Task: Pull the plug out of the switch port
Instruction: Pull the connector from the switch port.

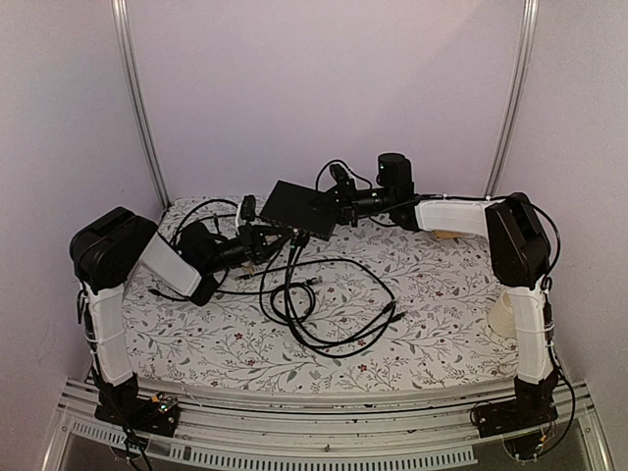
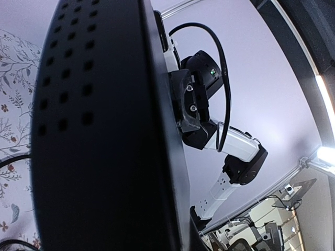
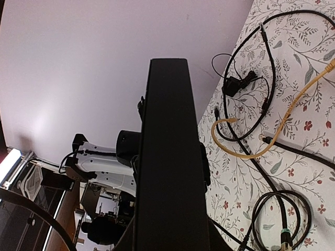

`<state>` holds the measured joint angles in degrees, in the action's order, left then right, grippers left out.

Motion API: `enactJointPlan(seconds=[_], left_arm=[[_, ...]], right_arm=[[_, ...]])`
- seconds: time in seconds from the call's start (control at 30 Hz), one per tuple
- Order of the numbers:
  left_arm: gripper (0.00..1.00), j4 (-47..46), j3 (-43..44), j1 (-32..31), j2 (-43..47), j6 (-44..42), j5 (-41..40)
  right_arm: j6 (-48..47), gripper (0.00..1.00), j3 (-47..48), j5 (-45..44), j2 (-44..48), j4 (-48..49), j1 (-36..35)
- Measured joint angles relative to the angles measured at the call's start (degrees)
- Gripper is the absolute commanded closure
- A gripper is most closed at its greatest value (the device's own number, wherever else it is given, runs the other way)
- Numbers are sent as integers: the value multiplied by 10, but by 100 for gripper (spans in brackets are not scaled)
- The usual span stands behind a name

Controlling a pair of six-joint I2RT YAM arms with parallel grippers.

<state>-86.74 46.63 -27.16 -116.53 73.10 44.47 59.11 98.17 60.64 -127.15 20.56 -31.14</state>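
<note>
Switch (image 1: 297, 206) hangs tilted over the back centre of the table (image 1: 442, 285), with the right gripper (image 1: 334, 206) clamped on its far right edge. The left gripper (image 1: 273, 239) is pinched narrow at the near port edge; what it pinches is hidden. Loose cables (image 1: 324, 294) sprawl in front.

Table covered by a white cloth (image 1: 442, 294) printed with small leaves and red flowers. A tangle of black cables (image 1: 290, 294) lies looped across its middle. A yellow cable (image 3: 276, 137) curves over the cloth near a small black connector block (image 3: 235, 83).
</note>
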Motion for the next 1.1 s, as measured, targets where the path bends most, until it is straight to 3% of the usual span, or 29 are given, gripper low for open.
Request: enactJointPlan(seconds=[1.1], left_arm=[[100,78,-33,5,66,-59,16]], right_arm=[[16,98,0,20,0,16,-6]])
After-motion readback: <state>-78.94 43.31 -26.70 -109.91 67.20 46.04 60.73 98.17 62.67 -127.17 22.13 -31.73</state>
